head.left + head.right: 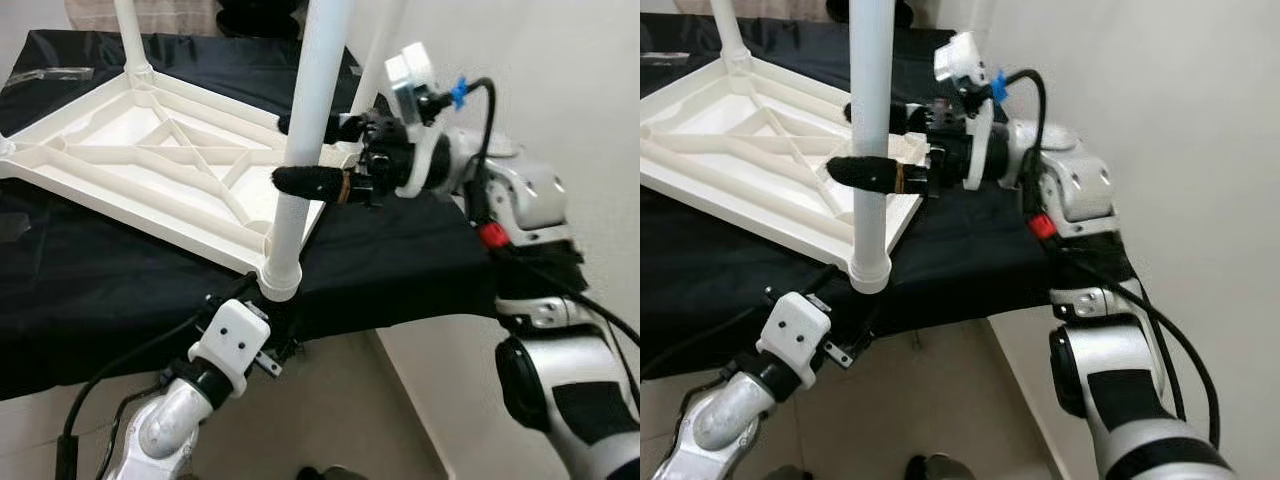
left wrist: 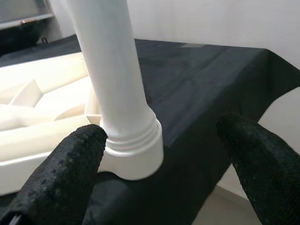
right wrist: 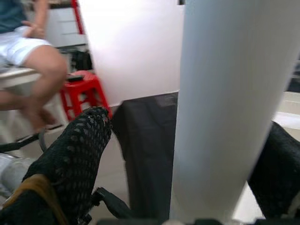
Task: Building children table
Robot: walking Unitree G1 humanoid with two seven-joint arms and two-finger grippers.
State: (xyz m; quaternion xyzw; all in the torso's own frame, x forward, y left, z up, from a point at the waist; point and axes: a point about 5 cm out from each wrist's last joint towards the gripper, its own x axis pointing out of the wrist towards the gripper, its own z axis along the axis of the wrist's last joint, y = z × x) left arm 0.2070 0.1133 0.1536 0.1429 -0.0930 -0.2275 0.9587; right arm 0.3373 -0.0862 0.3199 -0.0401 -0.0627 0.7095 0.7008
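Tabletop (image 1: 130, 160) white moulded plastic, ribbed underside up, lying inverted on black cloth (image 1: 90, 290) over table. Round smooth white leg (image 1: 305, 140) upright in near corner socket (image 1: 280, 275), ringed collar at base. Right gripper (image 1: 300, 152), knobbly black fingers, straddles leg mid-height, one finger each side, leg near one finger, clear gap to the other; firm contact not clear. Left gripper (image 2: 164, 154) low at socket, spread wide, both fingers short of collar. Person seated, red stool (image 3: 86, 89) behind.

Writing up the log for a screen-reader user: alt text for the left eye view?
The right gripper straddles a white table leg standing in a corner socket of the upturned white tabletop on a black cloth. The left gripper waits open at the socket.
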